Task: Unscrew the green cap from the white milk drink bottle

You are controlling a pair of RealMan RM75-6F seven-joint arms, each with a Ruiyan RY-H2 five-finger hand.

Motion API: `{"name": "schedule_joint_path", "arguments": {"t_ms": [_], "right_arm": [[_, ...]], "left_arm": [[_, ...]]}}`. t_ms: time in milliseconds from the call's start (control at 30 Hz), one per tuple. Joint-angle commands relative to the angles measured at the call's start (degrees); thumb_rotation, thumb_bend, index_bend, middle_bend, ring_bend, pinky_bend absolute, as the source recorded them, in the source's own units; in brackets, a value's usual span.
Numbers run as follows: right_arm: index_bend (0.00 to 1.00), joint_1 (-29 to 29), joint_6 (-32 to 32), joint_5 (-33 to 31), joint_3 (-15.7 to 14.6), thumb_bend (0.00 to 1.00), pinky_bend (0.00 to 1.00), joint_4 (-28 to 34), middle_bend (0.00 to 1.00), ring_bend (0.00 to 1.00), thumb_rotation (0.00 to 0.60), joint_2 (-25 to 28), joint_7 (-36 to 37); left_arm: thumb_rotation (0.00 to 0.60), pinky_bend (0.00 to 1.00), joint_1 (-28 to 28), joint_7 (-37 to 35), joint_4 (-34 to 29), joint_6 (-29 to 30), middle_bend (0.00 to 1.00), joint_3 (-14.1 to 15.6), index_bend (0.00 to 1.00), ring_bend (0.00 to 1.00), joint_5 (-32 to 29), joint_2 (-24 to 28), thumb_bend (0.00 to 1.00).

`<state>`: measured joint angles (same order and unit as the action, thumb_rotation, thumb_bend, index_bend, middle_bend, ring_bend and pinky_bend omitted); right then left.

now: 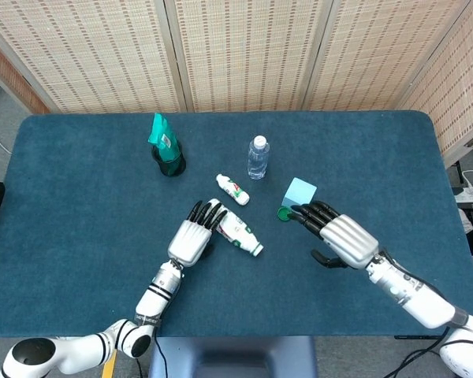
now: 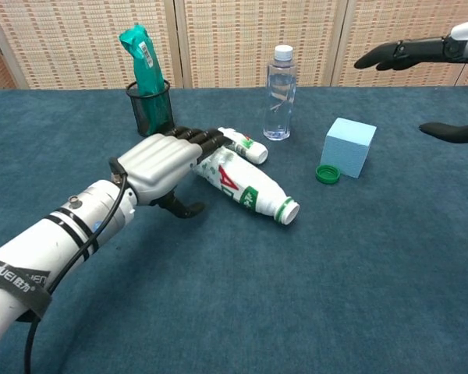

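Observation:
The white milk drink bottle lies on its side on the blue table, its uncapped mouth pointing toward the near right. Its green cap sits on the cloth beside the light blue cube. My left hand lies flat next to the bottle's base with fingers stretched out, holding nothing. My right hand hovers above the table, right of the cap, fingers spread and empty.
A small white bottle lies just beyond the left hand's fingertips. A clear water bottle stands behind it. A black mesh cup with a green packet stands at the back left.

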<state>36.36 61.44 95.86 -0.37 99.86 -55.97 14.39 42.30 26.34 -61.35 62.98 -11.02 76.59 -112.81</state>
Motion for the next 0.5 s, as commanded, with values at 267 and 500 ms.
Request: {"name": "schedule_joint_path", "arguments": {"t_ms": [267, 500], "right_arm": [[0.00, -12.6, 10.1, -2.6, -4.9, 0.39, 0.00, 3.2, 0.00, 0.00, 0.600, 4.8, -13.5], [0.00, -27.0, 22.0, -9.3, -7.9, 0.38, 0.00, 1.7, 0.00, 0.00, 0.600, -1.9, -29.0]], "left_arm": [[0.600, 0.02, -9.6, -1.1, -19.7, 8.4, 0.00, 6.9, 0.00, 0.00, 3.9, 18.8, 0.34], [0.600, 0.00, -21.8, -21.3, -30.4, 16.7, 0.00, 24.1, 0.00, 0.00, 15.2, 38.1, 0.39]]}}
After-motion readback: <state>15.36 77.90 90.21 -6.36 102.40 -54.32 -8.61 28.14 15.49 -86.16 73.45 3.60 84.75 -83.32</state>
